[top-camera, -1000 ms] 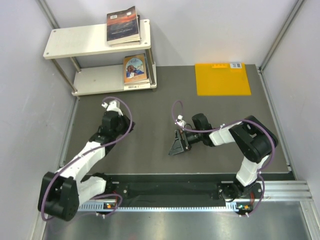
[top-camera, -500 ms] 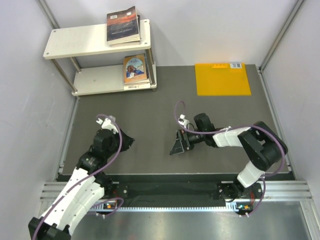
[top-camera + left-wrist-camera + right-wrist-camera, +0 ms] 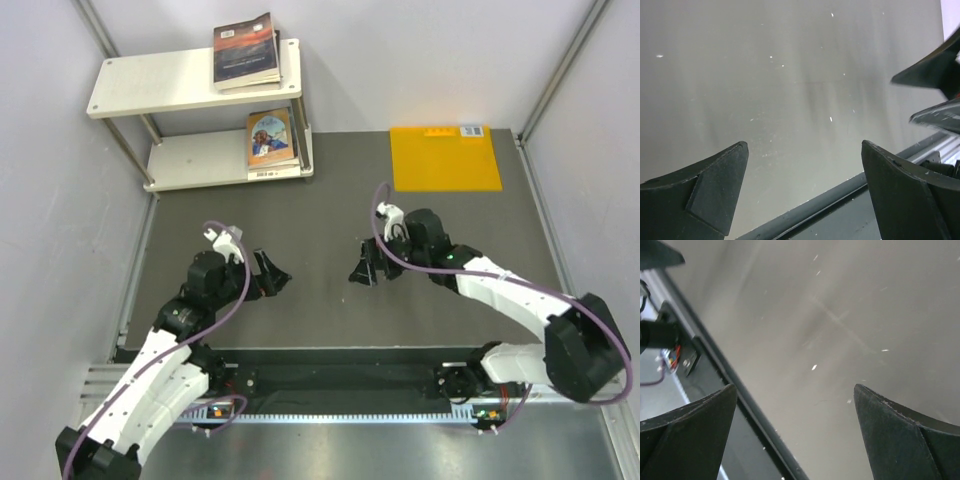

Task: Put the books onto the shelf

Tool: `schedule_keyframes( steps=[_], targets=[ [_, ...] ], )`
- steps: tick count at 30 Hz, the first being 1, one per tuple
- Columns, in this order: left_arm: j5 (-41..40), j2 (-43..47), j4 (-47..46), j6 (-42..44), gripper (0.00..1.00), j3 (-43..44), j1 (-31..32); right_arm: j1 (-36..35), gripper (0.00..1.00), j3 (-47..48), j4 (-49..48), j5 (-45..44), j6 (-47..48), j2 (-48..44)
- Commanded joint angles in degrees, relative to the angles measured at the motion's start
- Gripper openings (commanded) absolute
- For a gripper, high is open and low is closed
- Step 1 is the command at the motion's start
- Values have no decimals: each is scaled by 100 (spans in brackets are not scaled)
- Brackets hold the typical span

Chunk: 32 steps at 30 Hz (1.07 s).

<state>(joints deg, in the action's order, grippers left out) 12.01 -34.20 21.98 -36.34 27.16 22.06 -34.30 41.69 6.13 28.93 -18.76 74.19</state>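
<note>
The shelf [image 3: 150, 85] stands at the far left, a cream two-tier rack. On the right end of its top board lies a small stack of books [image 3: 246, 50] with a dark, reddish-glow cover on top. Another stack of books [image 3: 270, 137], topped by an orange-brown cover with a blue picture, lies on the lower board. My left gripper [image 3: 272, 275] [image 3: 804, 145] hovers low over the grey mat, open and empty. Facing it, my right gripper [image 3: 365, 265] [image 3: 795, 387] is also open and empty. Neither wrist view shows a book.
A flat orange-yellow sheet [image 3: 445, 158] lies at the far right of the mat [image 3: 320, 210]. White walls close in the left, right and back. The dark front rail [image 3: 840, 192] runs just below both grippers, near the arm bases.
My left gripper has shifted a little toward the front edge and opened wide. The right arm has stretched out, carrying its open gripper slightly farther from the front edge.
</note>
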Motion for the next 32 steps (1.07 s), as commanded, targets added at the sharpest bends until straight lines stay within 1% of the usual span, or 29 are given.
schedule_keyframes(
  steps=[1, 5, 6, 8, 11, 12, 15, 18, 24, 29, 31, 32],
  targets=[
    [328, -367, -642, 197, 99, 316, 17, 125, 100, 155, 178, -967, 93, -730],
    [364, -737, -774, 311, 99, 509, 17, 310, 100, -82, 257, -1599, 31, -1423],
    [355, -886, -774, 338, 99, 536, 17, 432, 100, -117, 309, -1897, 13, -1512],
    [346, -1001, -809, 355, 99, 598, 17, 626, 100, -205, 388, -2005, -48, -1741],
    [363, -1186, -949, 312, 99, 598, 17, 1126, 100, -381, 407, -1935, -75, -2013],
    [381, -1247, -1028, 294, 99, 580, 17, 1441, 100, -425, 398, -1769, -83, -2075],
    [451, -1352, -1186, 171, 99, 528, 17, 2004, 100, -583, 398, -1400, -75, -2181],
    [530, -1397, -1380, 83, 99, 475, 17, 2287, 100, -680, 380, -1197, -40, -2172],
    [530, -1371, -1451, 118, 99, 431, 17, 2481, 100, -856, 178, -1003, -101, -2146],
    [872, -1326, -1766, 337, 99, 317, 17, 2525, 100, -908, 38, -933, -110, -1979],
    [751, -1414, -1680, 390, 99, 351, 17, 2551, 100, -908, 29, -968, -127, -1865],
    [480, -1458, -1610, 408, 99, 386, 17, 2560, 100, -908, 11, -1038, -127, -1830]
  ],
)
